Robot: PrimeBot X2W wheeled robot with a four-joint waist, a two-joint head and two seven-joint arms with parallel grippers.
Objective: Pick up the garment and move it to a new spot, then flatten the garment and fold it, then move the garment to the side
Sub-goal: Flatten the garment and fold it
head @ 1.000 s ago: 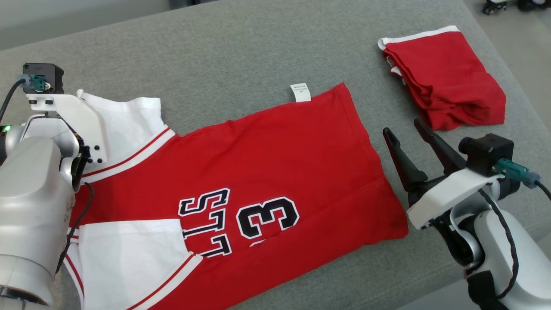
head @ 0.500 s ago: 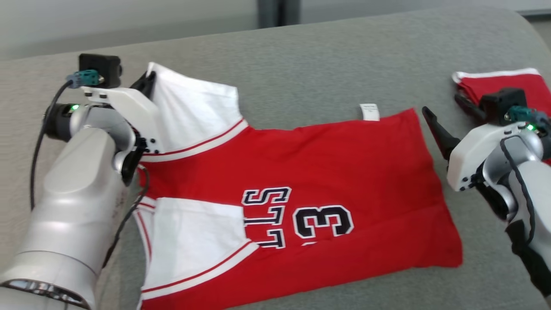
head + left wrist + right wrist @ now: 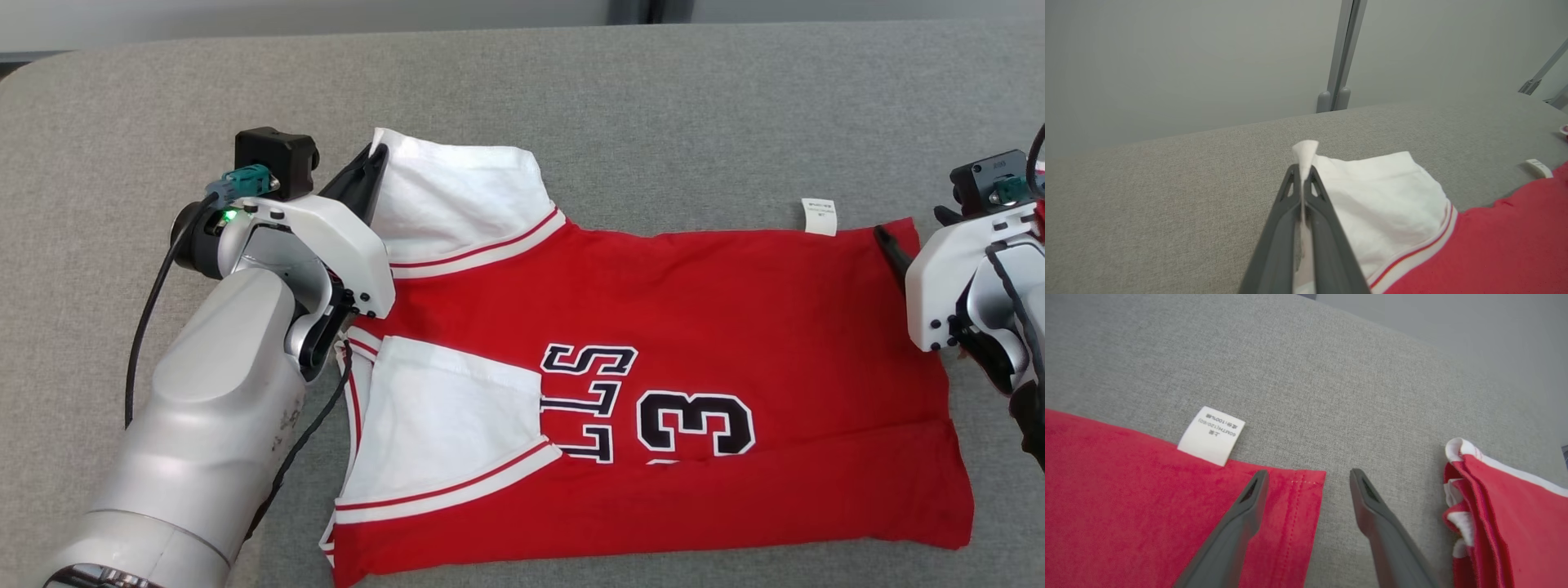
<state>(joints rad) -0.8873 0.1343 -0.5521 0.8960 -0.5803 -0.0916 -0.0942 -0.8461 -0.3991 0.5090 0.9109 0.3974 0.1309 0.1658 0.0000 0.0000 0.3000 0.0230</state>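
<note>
The garment [image 3: 694,327], a red jersey with white sleeves, lies spread on the grey desk [image 3: 653,98] in the middle of the head view. Its long axis runs across that view, shoulders toward the robot's left and hem toward its right, so the black lettering reads sideways (the near sleeve [image 3: 441,408] is already laid in over the chest). The left end effector [image 3: 1303,171] is closed tight on the outer corner of the far sleeve [image 3: 457,196], a tuft of white cloth poking out past its tips. The right end effector [image 3: 1308,477] is spread wide and holds nothing. It hovers at the far hem corner [image 3: 1298,486], one finger over red cloth and the other over bare desk, near the care label [image 3: 1211,435] and apart from a folded red stack [image 3: 1502,514] to the right. This looks like the set-up for a lengthwise fold of the far edge. To do it well, I judge the right end effector should drop until its outer finger slides under the hem and pinch every layer close to the corner. Only then should it rise together with the left, both keeping the edge taut along the long axis so no slack bunches mid-body.
</note>
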